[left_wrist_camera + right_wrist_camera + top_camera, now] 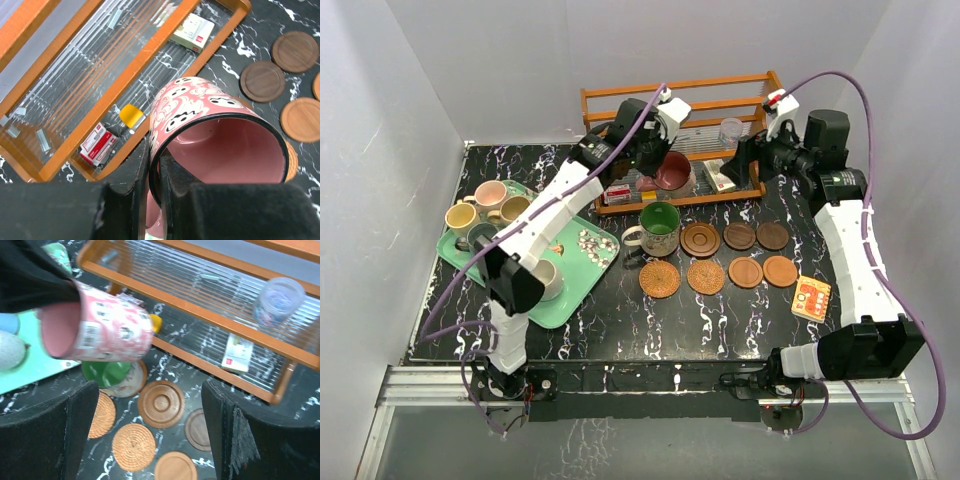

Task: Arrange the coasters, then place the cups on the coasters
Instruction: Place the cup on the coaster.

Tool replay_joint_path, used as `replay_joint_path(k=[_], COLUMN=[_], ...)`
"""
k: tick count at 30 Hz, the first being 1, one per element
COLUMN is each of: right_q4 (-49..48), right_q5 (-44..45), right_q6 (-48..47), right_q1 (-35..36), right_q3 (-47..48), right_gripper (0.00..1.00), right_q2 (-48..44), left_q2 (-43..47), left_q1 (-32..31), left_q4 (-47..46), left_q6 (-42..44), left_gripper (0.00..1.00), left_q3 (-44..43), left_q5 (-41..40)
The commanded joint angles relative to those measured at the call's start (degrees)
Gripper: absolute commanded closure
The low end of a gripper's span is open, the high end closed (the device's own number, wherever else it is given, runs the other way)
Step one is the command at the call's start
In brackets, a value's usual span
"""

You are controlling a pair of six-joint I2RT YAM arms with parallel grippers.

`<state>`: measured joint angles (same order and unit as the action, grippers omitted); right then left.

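My left gripper is clamped on the rim of the pink ceramic mug with white faces. The mug hangs tipped sideways above the front rail of the orange wooden rack at the tabletop's far edge. My right gripper gapes empty just beside it. A rim-only pinch could let the mug swivel or drop onto the green mug below. Seven round coasters lie bare mid-tabletop.

Pink mug tilted aloft, green mug upright beside coasters
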<state>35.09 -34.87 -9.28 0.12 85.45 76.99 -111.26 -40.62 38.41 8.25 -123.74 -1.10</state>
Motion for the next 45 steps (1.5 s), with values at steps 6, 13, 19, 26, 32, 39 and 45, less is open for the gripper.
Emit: replay_joint_path(k=[6, 13, 19, 26, 32, 39, 45], right_q4=[-6.7, -9.5, -10.2, -9.2, -8.9, -8.0, -8.1], right_q5=[3.6, 4.6, 10.0, 17.2, 21.3, 23.4, 26.9], right_q6=[8.3, 11.0, 11.9, 12.0, 11.4, 10.9, 10.3], right_q1=[5.9, 6.1, 6.2, 6.3, 6.3, 6.3, 6.4], right_q3=[1.9, -2.4, -3.8, -3.9, -4.8, -5.3, -5.3], right_gripper=[0.21, 0.28, 0.37, 0.50, 0.59, 0.66, 0.77], right_q2=[1.1, 1.4, 2.3, 3.5, 3.5, 4.1, 3.6], left_q2=[-6.0, -9.0, -10.4, -10.1, -10.0, -9.2, -8.0], left_q1=[-3.2, -5.3, -7.8, -9.6, -11.2, -12.0, -12.8], left_q4=[-11.5, -14.4, -16.0, -16.6, -18.8, -20.0, -20.6], left_q6=[-4.6, -5.4, -6.9, -7.4, -7.2, -8.3, -7.2], left_gripper=[1.00, 1.00, 1.00, 1.00, 1.00, 1.00, 1.00], left_q3=[-10.3, -12.9, -13.5, -12.6, -11.1, -9.8, -8.4], left_q5=[-7.6, -9.5, -13.9, -15.8, -19.3, -20.5, -20.0])
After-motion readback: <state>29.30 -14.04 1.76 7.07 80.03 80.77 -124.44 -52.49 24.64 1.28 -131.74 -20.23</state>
